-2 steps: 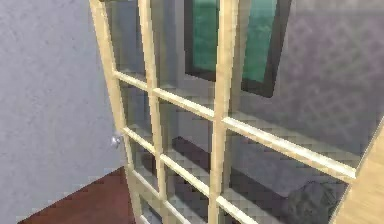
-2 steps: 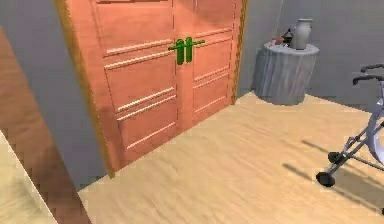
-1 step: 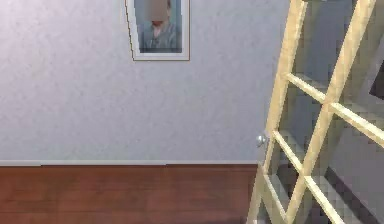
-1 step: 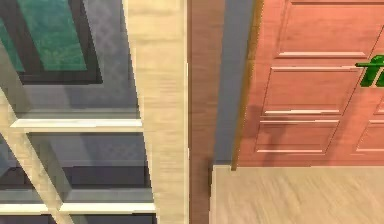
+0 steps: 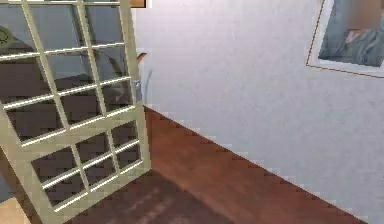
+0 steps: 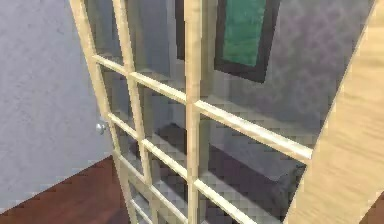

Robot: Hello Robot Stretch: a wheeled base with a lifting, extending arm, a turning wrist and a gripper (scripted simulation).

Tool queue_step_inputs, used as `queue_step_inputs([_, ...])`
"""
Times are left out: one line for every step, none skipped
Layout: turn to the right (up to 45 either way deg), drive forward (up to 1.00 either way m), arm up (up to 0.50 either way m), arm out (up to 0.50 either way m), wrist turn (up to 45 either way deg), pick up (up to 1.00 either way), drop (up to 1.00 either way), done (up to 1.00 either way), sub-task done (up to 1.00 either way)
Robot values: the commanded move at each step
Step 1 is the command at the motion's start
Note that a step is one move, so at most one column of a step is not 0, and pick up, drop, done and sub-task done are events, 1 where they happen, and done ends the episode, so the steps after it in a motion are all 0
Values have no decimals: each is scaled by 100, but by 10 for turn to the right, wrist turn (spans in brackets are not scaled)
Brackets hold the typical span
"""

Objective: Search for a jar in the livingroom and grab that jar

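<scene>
**Paned door close by, jar's place not told**

At the forward view's left stands a paned door [image 5: 75, 110] of pale wood, swung out over the wooden floor [image 5: 230, 190]. Its glass squares show only dim, dark shapes behind them. A small handle [image 5: 137, 85] sits on its right-hand edge. To the right of the door a plain pale wall [image 5: 230, 70] runs back along the reddish boards. High at the far right of this wall hangs a framed picture [image 5: 352, 35], cut by the view's edge.

The arm side view begins at its left with a grey wall [image 6: 40, 80] and a strip of dark red floor [image 6: 60, 195] below it. A small round knob [image 6: 101, 127] shows just left of a pale glazed frame [image 6: 195, 100], which stands very near the camera. Through its panes, up the middle, this view adds a dark-framed green picture [image 6: 243, 35] on a grey wall. At the right a broad wooden upright [image 6: 350, 160] leans across.

The state of the gripper cannot be told, so places cannot be set against it. Where the jar is cannot be told either.
</scene>
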Motion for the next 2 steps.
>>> queue_step_inputs([-390, 0, 0, 0, 0, 0, 0, 0, 0])
queue_step_inputs([0, 10, 0, 0, 0, 0, 0, 0, 0])
